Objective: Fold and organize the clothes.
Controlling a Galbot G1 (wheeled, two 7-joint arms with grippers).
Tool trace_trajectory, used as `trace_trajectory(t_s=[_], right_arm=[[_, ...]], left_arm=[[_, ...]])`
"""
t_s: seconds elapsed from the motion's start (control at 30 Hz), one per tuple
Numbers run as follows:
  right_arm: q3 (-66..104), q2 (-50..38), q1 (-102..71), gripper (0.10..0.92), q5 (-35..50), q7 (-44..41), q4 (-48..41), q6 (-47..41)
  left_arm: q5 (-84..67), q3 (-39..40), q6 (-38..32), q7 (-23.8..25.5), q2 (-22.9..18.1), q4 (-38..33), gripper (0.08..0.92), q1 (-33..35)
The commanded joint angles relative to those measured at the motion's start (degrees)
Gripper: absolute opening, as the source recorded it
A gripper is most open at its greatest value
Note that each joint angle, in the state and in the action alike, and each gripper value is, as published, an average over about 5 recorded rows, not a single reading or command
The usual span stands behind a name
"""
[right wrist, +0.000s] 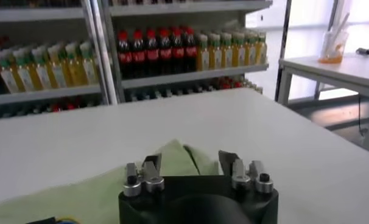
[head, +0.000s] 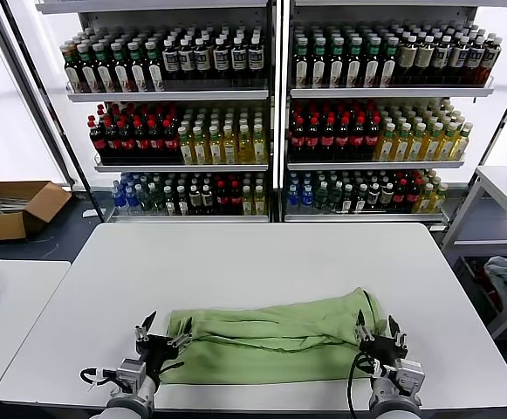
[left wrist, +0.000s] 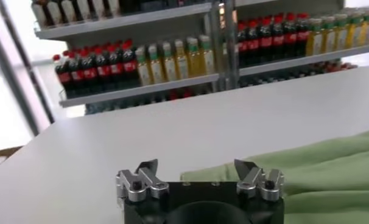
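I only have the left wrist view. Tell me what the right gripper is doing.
Observer: The right gripper sits at the green shirt's right end, jaws open, nothing held.
Operator: Report the shirt's shape.
Observer: It lies folded into a long band across the near edge of the white table.
Operator: Confirm my left gripper's place.
Observer: The left gripper sits at the band's left end, jaws open, empty.
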Motion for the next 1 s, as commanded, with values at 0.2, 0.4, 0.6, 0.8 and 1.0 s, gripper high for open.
trace_trajectory(t_s=[0.2, 0.4, 0.6, 0.8, 1.0], right_arm=[[0.4, -1.0, -0.6, 0.821, 0.5, 1.3, 3.7, 1.6], [0.6, -1.4, -1.3, 0.823, 0.6, 1.3, 3.2, 1.8], [0.6, -1.3, -1.5, 0.823, 0.6, 1.4, 2.7, 2.0], [0.3, -1.1, -1.6, 0.823, 0.4, 1.6, 2.3, 1.9], [0.6, -1.3, -1.3, 0.823, 0.5, 1.6, 2.6, 1.7]], left_arm=[[-7.3, -1.8, 3.0, -4.9, -6.3, 2.2, 0.822, 0.2], [-8.0, -1.6, 2.9, -4.5, -6.9, 2.3, 0.823, 1.0], [-8.1, -1.3, 2.7, -3.4, -6.9, 1.7, 0.805, 2.5], [-6.7, -1.0, 2.6, -1.6, -6.8, 2.1, 0.657, 3.6], [-6.0, -0.8, 2.4, -0.2, -6.9, 3.4, 0.484, 3.6]])
